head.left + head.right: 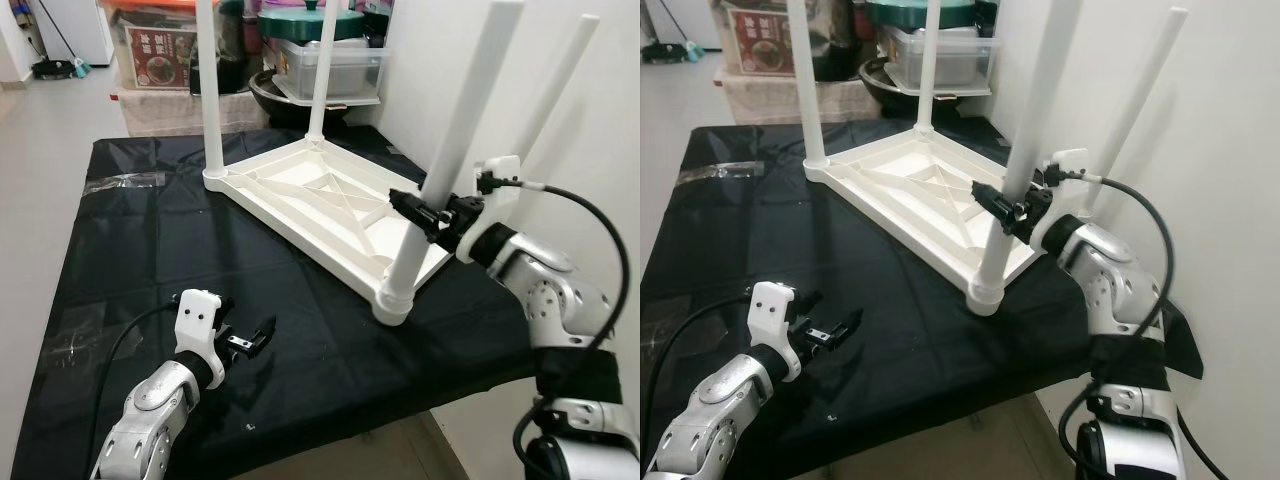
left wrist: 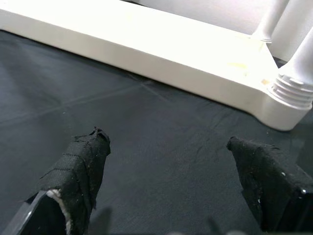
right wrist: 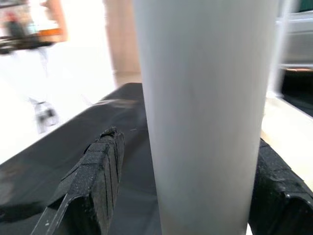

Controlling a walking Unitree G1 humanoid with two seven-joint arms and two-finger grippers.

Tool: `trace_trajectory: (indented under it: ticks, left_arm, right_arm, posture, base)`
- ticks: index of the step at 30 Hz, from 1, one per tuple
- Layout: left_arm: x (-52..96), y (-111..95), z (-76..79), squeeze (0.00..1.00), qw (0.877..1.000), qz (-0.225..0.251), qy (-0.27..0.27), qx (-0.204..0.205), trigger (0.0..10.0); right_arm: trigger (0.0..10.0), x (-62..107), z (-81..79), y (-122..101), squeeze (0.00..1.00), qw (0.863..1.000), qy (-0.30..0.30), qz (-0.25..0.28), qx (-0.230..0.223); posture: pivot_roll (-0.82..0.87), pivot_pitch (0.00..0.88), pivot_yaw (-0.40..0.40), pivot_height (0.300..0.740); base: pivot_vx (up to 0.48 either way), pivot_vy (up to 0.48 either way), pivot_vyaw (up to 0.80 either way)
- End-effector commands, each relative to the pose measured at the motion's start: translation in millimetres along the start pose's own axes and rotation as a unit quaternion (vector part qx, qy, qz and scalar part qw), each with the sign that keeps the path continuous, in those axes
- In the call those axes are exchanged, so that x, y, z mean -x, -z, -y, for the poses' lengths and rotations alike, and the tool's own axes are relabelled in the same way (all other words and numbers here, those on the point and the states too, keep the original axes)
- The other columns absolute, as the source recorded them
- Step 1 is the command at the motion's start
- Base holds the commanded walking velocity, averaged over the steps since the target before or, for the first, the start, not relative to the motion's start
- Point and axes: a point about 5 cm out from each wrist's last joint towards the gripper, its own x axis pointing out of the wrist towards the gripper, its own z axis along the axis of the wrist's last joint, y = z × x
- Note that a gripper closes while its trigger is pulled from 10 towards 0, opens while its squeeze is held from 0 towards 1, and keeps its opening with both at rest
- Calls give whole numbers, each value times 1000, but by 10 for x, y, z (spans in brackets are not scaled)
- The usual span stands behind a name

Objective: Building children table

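A white children's table point(image 1: 320, 200) lies upside down on the black cloth point(image 1: 150, 260), its legs pointing up. My right gripper point(image 1: 415, 208) reaches in from the right at mid-height of the nearest leg point(image 1: 450, 150). In the right wrist view the leg point(image 3: 205, 98) stands between the two black fingers point(image 3: 98, 171); a small gap shows beside one finger, so the right gripper point(image 3: 188, 142) is open around it. My left gripper point(image 1: 255, 338) hovers low over the cloth near the front edge, open and holding nothing point(image 2: 166, 139). The leg's base collar point(image 2: 293, 88) is a little ahead of it.
Behind the black table stand a clear storage box point(image 1: 330, 65), a green-lidded pot point(image 1: 310, 22) and a box with a red label point(image 1: 160, 55). A white wall point(image 1: 590, 110) runs close along the right side. Clear tape point(image 1: 120, 182) lies on the cloth at the left.
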Motion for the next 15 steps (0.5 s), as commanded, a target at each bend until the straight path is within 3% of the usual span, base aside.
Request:
trace_trajectory:
  ticks: [1, 6, 11, 12, 13, 14, 15]
  left_arm:
    - [-12, 43, 17, 0, 1000, -8, 4, 0, 10000]
    - [7, 29, 6, 0, 1000, -6, 1, -2, 10000]
    - [19, 29, 1, 0, 1000, -6, 0, -3, 10000]
    - [28, 35, 1, 0, 1000, -6, -2, -3, 10000]
    - [28, 35, 1, 0, 1000, -6, -2, -3, 10000]
    - [32, 40, 3, 0, 1000, -6, -3, -3, 10000]
    - [32, 40, 3, 0, 1000, -6, -3, -3, 10000]
  right_arm:
    - [10000, -61, -93, 100, 0, 999, -40, -11, -6]
    - [10000, -262, -324, 275, 0, 993, -117, -27, -16]
    - [9765, -308, -361, 303, 0, 991, -130, -29, -22]
    - [1922, -363, -362, 361, 0, 991, -123, -38, -33]
    - [1922, -363, -362, 361, 0, 991, -123, -38, -33]
    - [0, -393, -340, 407, 0, 992, -113, -44, -41]
    - [0, -393, -340, 407, 0, 992, -113, -44, -41]
  posture:
    - [85, 0, -111, 740]
    - [121, 0, -132, 740]
    - [121, 0, -135, 740]
    - [120, 0, -139, 740]
    - [120, 0, -139, 740]
    - [121, 0, -139, 740]
    - [121, 0, -139, 740]
  base:
    - [0, 0, 0]
    - [0, 0, 0]
    - [0, 0, 0]
    - [0, 0, 0]
    - [0, 0, 0]
    - [0, 0, 0]
    - [0, 0, 0]
